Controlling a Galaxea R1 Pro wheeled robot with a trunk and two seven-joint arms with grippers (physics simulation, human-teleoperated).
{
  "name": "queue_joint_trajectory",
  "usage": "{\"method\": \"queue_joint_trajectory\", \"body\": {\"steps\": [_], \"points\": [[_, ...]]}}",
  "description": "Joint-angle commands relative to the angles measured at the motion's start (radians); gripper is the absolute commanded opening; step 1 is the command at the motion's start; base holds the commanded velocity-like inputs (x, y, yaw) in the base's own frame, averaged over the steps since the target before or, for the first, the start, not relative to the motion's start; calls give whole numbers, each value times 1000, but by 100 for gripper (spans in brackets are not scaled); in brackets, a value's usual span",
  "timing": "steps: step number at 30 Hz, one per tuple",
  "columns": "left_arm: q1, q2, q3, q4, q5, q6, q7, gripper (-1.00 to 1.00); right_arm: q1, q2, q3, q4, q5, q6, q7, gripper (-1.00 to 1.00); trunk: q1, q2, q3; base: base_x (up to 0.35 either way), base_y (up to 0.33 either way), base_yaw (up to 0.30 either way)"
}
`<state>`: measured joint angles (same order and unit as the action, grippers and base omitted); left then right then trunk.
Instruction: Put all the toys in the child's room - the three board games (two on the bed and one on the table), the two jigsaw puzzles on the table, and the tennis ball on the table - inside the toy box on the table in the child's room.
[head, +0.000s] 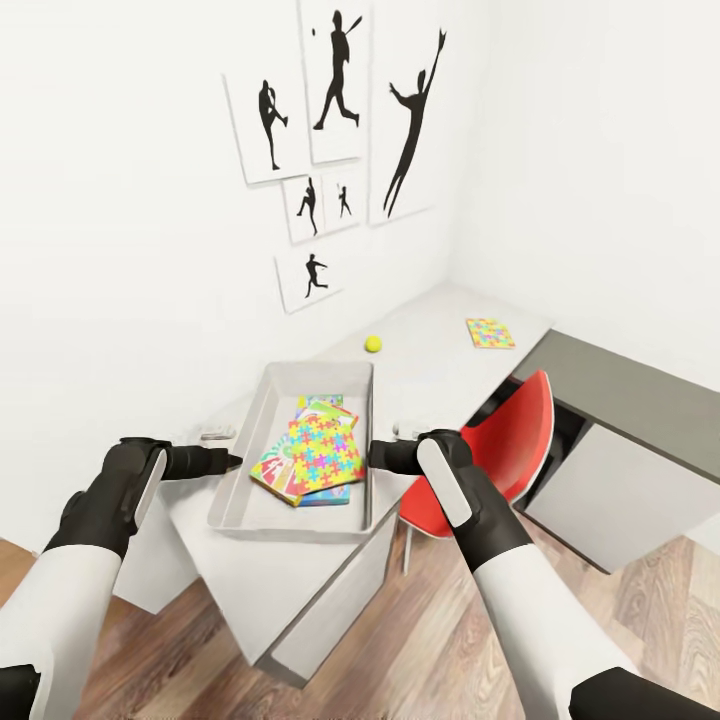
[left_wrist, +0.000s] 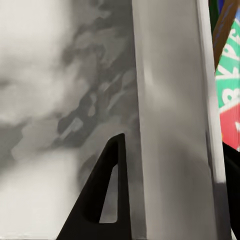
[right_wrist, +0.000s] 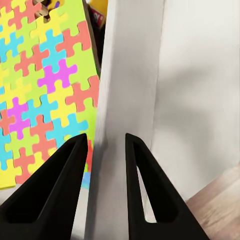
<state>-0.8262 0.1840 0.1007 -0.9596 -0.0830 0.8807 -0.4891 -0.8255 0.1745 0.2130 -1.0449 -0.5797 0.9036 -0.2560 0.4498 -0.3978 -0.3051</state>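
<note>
Bin (head: 240, 455) rims btwn both jaws.

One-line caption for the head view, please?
Both grippers, left and right, flank the toy box; ball waits.

Child's room: baseball silhouette pictures (head: 340, 140), toy box (head: 240, 470), desk (head: 440, 345)

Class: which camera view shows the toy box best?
Head view: the whole toy box shows on the table, boxes stacked inside. The right wrist view shows one wall beside a puzzle; the left wrist view shows one wall.
</note>
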Motion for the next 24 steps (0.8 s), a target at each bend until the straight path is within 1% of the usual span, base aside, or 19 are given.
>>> {"method": "queue_joint_trajectory", "body": {"steps": [1,9,13,24], "points": [[-1,0,2,-1,-27,-2,-8,-100,-1,0,0,-1,-8,1,-11,-100,0,-2,-2,-177,36,0],[-1,0,2,-1,-27,-2,-8,-100,-1,0,0,-1,-9,1,-11,-100,0,-2,2,-159,60,-13],[-1,0,2,-1,-29,-2,-8,-100,-1,0,0,-1,-9,1,-11,-100,0,-2,2,-182,128,-1],[-1,0,2,-1,-29,-1,-8,-100,-1,0,0,-1,-8,0,-11,-100,0,-2,2,-59,21,0]]}}
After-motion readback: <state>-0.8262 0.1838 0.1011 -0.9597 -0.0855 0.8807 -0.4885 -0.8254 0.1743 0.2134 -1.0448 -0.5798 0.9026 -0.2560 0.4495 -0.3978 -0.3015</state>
